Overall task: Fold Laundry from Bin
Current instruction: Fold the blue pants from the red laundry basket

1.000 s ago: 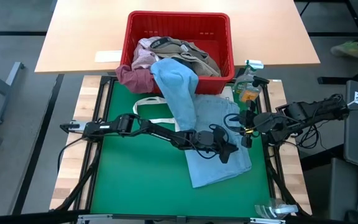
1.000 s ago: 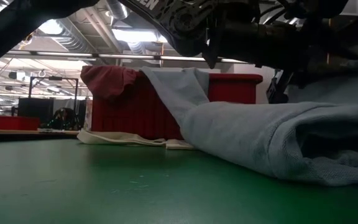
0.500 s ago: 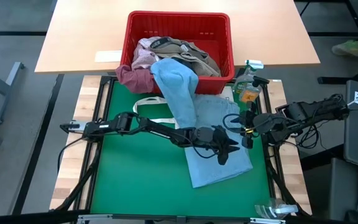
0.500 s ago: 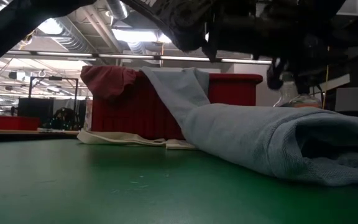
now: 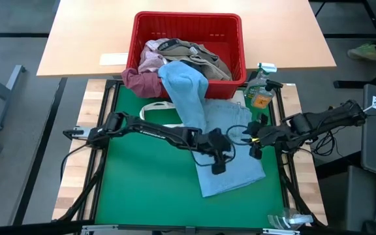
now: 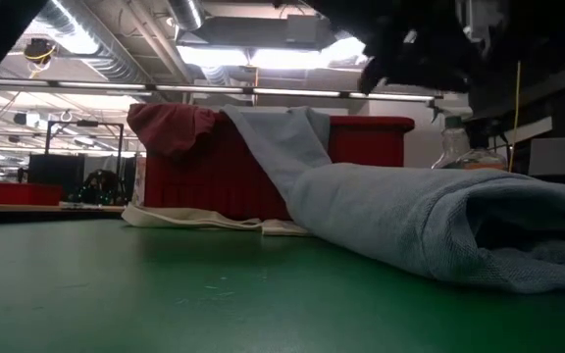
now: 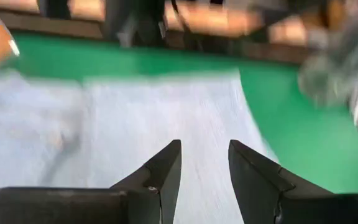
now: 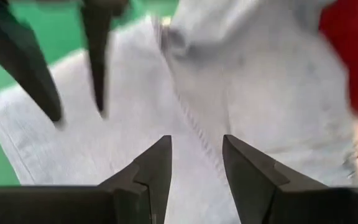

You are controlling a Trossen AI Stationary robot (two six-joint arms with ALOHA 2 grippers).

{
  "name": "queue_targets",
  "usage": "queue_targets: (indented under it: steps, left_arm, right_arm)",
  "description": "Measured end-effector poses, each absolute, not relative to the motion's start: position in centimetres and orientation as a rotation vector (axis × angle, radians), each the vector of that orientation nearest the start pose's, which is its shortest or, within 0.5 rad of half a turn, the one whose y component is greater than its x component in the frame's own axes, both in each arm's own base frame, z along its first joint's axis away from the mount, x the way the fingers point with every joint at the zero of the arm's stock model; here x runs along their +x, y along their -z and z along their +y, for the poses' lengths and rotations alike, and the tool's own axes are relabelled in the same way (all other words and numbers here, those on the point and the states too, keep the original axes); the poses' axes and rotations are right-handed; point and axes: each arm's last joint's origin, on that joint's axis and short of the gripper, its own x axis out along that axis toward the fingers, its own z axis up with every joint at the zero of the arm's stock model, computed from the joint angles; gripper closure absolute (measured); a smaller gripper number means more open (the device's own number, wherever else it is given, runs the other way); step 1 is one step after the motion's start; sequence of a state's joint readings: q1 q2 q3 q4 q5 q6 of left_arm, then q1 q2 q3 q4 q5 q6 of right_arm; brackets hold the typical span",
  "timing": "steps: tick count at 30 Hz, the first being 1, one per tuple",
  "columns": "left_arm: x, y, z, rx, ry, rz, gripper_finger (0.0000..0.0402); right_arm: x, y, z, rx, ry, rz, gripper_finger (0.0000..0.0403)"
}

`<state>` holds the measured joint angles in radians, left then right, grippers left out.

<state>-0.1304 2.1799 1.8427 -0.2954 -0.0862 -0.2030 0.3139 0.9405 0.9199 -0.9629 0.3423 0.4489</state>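
Bin: a red rectangular plastic basket with slotted sides [image 5: 188,26] sits at 12 o'clock on the pale wooden tabletop [image 5: 83,39], heaped with soft cloth laundry [image 5: 188,55] in khaki-grey, pale pink and maroon.
Blue garment: a light blue soft cloth garment [image 5: 230,176] trails over the basket's near rim and spreads across the green mat [image 5: 149,189] toward 5 o'clock; in the low view it lies in a thick rumpled fold [image 6: 439,226] on the mat.
Left gripper: the left gripper [image 5: 218,165] hovers over the blue garment near the mat's middle, fingers apart and empty, cloth visible between them in its wrist view [image 7: 204,168].
Right gripper: the right gripper [image 5: 254,151] hangs at about 3 o'clock over the garment's right edge, fingers apart, gripping nothing [image 8: 196,165].
Tote: a flat white cloth bag [image 5: 162,117] lies at 11 o'clock from the left gripper, partly under the blue garment.
Bottle: a clear plastic spray bottle with an orange label [image 5: 261,91] stands just beside the basket's right front corner.
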Motion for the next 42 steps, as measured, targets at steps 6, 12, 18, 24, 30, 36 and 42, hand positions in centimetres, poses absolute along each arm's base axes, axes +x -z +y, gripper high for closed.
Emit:
queue_targets:
  steps: [6,12,18,24,30,36,42]
  left_arm:
    - [48.1,-22.3,-8.7,-0.083,0.004,0.815,0.0274]
    - [47.1,-21.0,-10.3,-0.037,0.002,0.896,0.0274]
    - [46.1,-18.4,-11.0,-0.021,0.016,0.951,0.0274]
    - [45.0,-15.3,-11.3,-0.061,0.032,0.974,0.0274]
    - [44.2,-13.4,-12.0,-0.106,0.108,0.961,0.0274]
    - [43.9,-13.6,-14.2,-0.119,0.226,0.932,0.0274]
    - [43.6,-13.9,-16.1,-0.102,0.301,0.883,0.0274]
  right_arm:
    - [15.8,-25.1,4.3,0.168,0.220,0.974,0.0260]
    - [16.1,-21.3,4.6,0.219,0.160,0.960,0.0260]
    - [15.6,-18.3,4.5,0.268,0.153,0.971,0.0260]
    - [14.9,-15.2,4.5,0.378,0.124,0.985,0.0260]
    - [14.2,-13.1,4.6,0.499,0.052,0.979,0.0260]
    - [14.2,-13.0,5.0,0.569,-0.062,1.015,0.0260]
    - [13.9,-13.0,5.4,0.631,-0.198,1.088,0.0260]
